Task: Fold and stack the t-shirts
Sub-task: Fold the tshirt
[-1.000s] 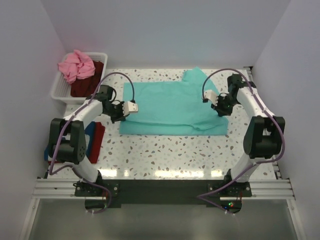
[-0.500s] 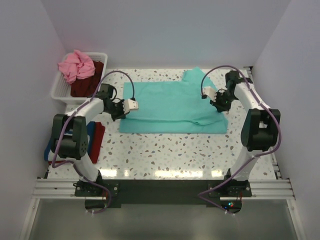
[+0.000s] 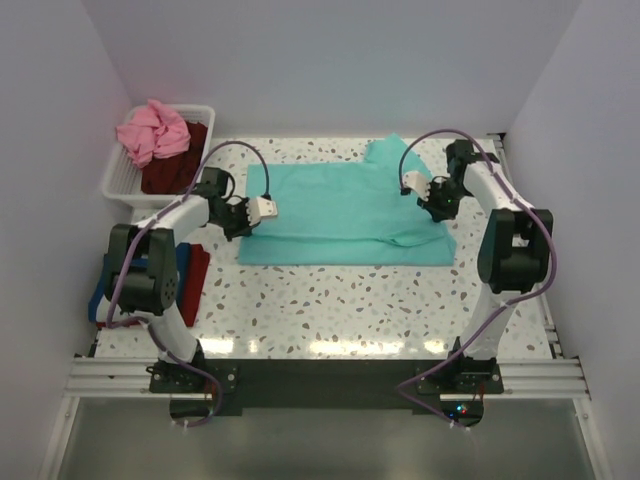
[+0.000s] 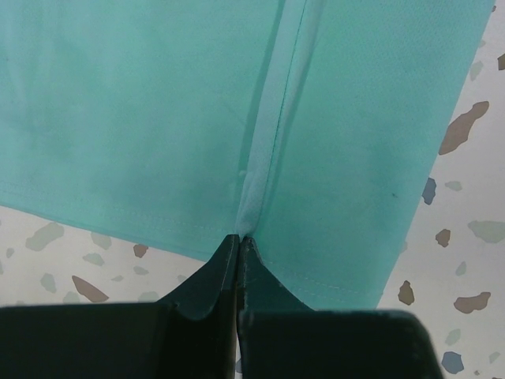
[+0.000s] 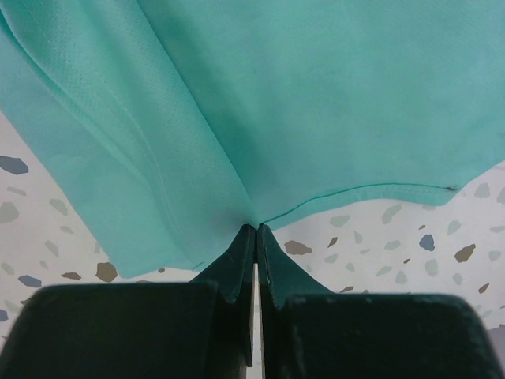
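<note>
A teal-green t-shirt (image 3: 345, 215) lies spread flat across the middle of the speckled table. My left gripper (image 3: 245, 220) is shut on a pinch of its left edge. In the left wrist view the fingertips (image 4: 239, 238) squeeze a raised ridge of teal cloth (image 4: 158, 103) at the hem. My right gripper (image 3: 438, 203) is shut on the shirt's right edge, and its wrist view shows the fingertips (image 5: 256, 229) nipping the teal fabric (image 5: 316, 95), which fans out from the pinch. A pink t-shirt (image 3: 152, 130) and a dark maroon t-shirt (image 3: 178, 165) lie bunched in the basket.
The white slatted basket (image 3: 115, 183) stands at the back left corner. Folded blue (image 3: 180, 262) and red (image 3: 197, 280) cloth lies on the table beside the left arm. Walls close in on both sides and at the back.
The right gripper has drawn back toward the far side with the shirt's right edge in it. The left gripper shifted only slightly, still holding the left edge.
</note>
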Robot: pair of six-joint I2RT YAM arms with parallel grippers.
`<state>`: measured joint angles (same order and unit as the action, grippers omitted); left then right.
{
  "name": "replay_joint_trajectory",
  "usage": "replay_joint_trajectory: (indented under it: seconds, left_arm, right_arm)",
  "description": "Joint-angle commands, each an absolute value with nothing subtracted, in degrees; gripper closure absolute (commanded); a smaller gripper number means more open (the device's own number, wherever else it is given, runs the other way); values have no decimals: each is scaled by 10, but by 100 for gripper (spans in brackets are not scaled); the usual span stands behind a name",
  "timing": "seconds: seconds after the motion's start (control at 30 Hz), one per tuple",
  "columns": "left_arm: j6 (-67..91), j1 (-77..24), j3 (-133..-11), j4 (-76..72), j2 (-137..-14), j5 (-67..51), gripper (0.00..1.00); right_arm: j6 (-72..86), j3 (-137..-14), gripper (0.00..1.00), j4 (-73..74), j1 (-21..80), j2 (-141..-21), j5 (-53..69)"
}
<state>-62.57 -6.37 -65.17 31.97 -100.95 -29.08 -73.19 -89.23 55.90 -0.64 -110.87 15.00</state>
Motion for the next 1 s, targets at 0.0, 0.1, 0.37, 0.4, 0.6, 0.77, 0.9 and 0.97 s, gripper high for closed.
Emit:
replay_joint_trajectory:
  seconds: [0.0,0.1,0.37,0.4,0.6,0.77,0.9,0.97]
  left_arm:
    - [-615,-57,-674,295,-1017,-292,100]
    - [-619,-57,-683,300,-1022,-295,100]
    - [-624,-57,-702,316,-1035,-296,100]
    - [-624,-57,-704,316,-1038,-294,100]
    - [-628,-55,-706,320,-1051,-285,100]
    - [-626,-53,-704,316,-1054,-280,100]
    - [-615,-53,-704,306,-1056,-274,100]
    - [-607,-52,-708,306,-1060,-265,93]
  right_arm:
    - [-729,-923,100,549,-4,-1114,141]
    - [-729,-927,100,549,-4,-1121,137]
    - [-733,-941,100,554,-4,-1130,136]
    - [-732,-948,100,555,-4,-1135,136]
    - [-730,-957,100,555,-4,-1146,132]
    - [-730,-960,100,552,11,-1152,127]
    - [-724,-962,100,547,14,-1156,121]
    - [-714,-969,91,550,14,-1158,119]
